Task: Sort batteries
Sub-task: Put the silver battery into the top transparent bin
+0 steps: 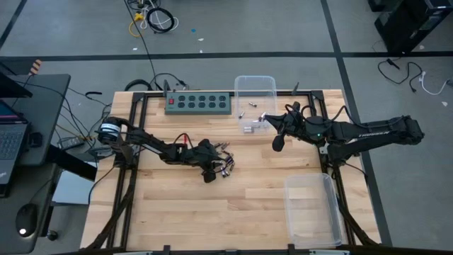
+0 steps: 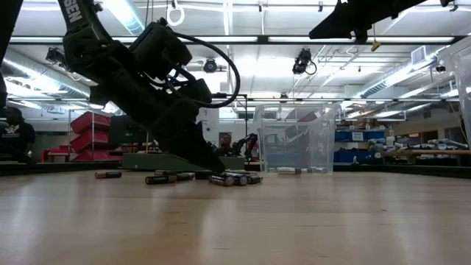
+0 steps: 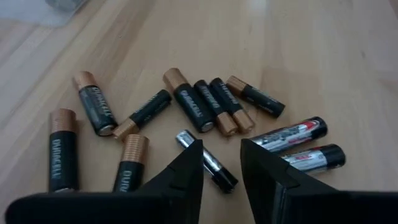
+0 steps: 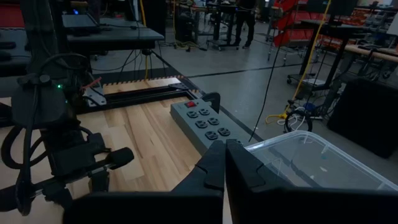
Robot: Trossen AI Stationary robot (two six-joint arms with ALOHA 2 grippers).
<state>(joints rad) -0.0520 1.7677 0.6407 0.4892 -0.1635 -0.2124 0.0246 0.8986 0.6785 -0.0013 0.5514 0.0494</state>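
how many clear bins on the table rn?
2. One clear bin beside the green power strip; the other along the table's right edge. None seems hidden.

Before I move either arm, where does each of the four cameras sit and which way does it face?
High: overhead, straight down; both arms, wooden table.
Low: tabletop level, facing the room; left arm over the small cylindrical batteries.
Left wrist: looks past the left end effector, open, at the same batteries.
Right wrist: past the shut right end effector at the grey-green power strip and clear plastic bin.
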